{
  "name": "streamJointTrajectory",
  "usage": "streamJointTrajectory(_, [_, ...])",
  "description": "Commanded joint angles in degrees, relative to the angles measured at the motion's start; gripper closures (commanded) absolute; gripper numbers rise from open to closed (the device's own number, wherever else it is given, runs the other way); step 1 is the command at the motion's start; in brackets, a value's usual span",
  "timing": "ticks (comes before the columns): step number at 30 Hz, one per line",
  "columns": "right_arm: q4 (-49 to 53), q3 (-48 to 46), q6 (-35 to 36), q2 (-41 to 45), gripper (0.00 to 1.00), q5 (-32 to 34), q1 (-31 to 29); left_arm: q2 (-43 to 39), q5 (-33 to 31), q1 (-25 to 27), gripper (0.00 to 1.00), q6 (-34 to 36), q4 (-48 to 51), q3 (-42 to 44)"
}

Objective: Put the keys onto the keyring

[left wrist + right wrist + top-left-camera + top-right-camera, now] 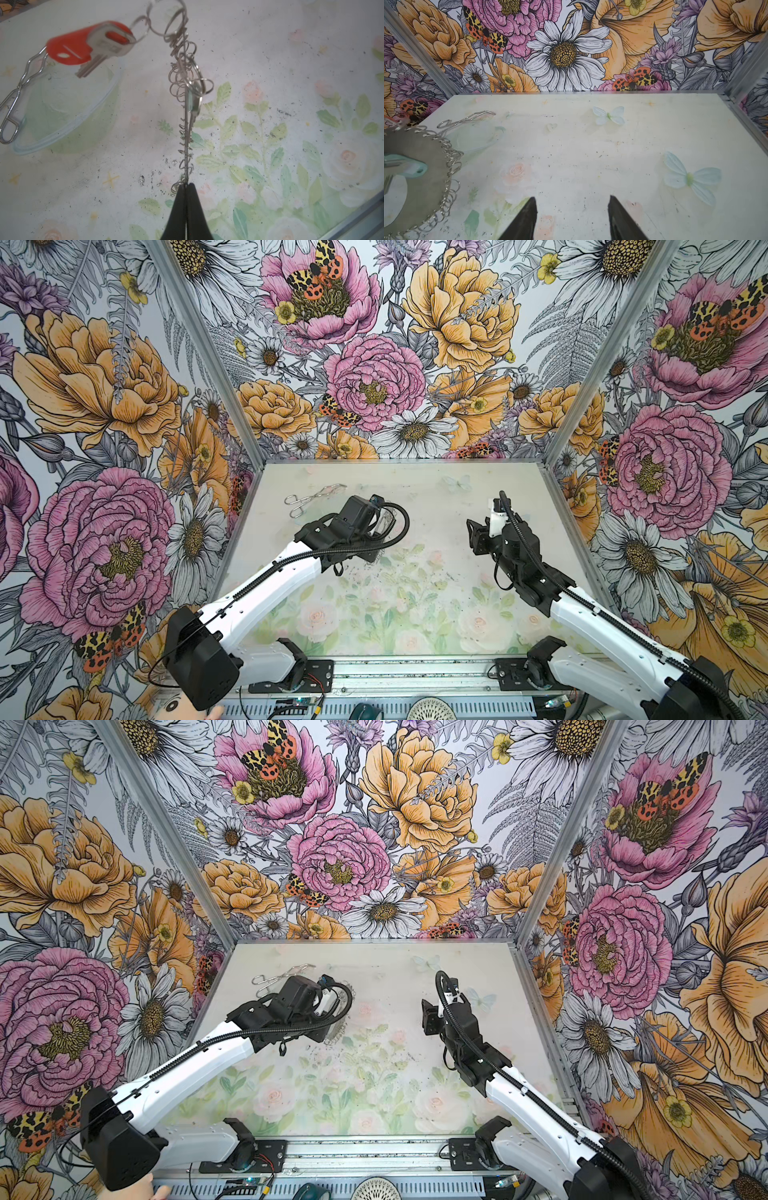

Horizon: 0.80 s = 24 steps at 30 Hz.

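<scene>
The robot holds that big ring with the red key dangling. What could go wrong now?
The left claw pinches only the thin edge of the keyring, so the hoop might twist or slip out.
The keys with the red tag dangle from a ring at the far edge and look blurred, maybe swinging; they might shake loose.
The right claw is open, empty and away from the hoop, so nothing steadies it.

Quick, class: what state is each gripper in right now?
Left gripper: closed, gripping the edge of the keyring.
Right gripper: open, holding nothing.
</scene>
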<state>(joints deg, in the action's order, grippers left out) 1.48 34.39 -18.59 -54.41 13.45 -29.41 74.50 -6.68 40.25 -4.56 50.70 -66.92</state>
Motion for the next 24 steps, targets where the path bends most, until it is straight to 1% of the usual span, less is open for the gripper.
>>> streamJointTrajectory(1, [-1.2, 0.1, -1.4, 0.2, 0.44, -0.7, 0.2, 4.1, -7.0, 1.8, 1.00, 0.4, 15.2, -4.9])
streamJointTrajectory(4, [-1.5, -0.2, -1.7, 0.2, 0.44, -1.2, 0.4, 7.4, -11.2, 1.5, 1.00, 1.1, 22.2, -8.2])
streamJointTrajectory(7, [-1.5, -0.5, -1.8, 0.5, 0.44, -1.5, 0.4, 10.4, -12.5, 1.0, 1.00, 1.3, 26.9, -11.4])
streamJointTrajectory(10, [-1.5, -0.9, -1.8, 1.0, 0.43, -1.4, 0.5, 12.5, -16.6, 1.1, 1.00, 1.5, 29.7, -13.9])
streamJointTrajectory(13, [-1.5, -0.9, -1.6, 1.2, 0.43, -1.6, 0.6, 13.9, -19.4, 1.4, 1.00, 3.5, 31.3, -16.1])
streamJointTrajectory(16, [-1.5, -0.9, -1.7, 1.0, 0.43, -1.7, 0.7, 16.6, -25.0, 1.4, 1.00, 2.8, 35.1, -20.7])
streamJointTrajectory(18, [-1.7, -1.0, -1.7, 1.0, 0.43, -1.8, 0.7, 18.8, -27.7, 1.6, 1.00, 3.2, 36.6, -22.7])
streamJointTrajectory(22, [-1.7, -1.2, -1.9, 1.1, 0.43, -1.8, 0.8, 24.0, -36.1, 2.3, 1.00, 4.3, 39.6, -23.1])
streamJointTrajectory(23, [-1.7, -1.3, -2.0, 1.2, 0.42, -1.8, 0.8, 25.1, -37.3, 2.6, 1.00, 4.5, 40.2, -23.3])
streamJointTrajectory(24, [-1.7, -1.3, -2.0, 1.4, 0.42, -1.6, 0.8, 26.1, -37.3, 3.3, 1.00, 5.1, 40.7, -23.9])
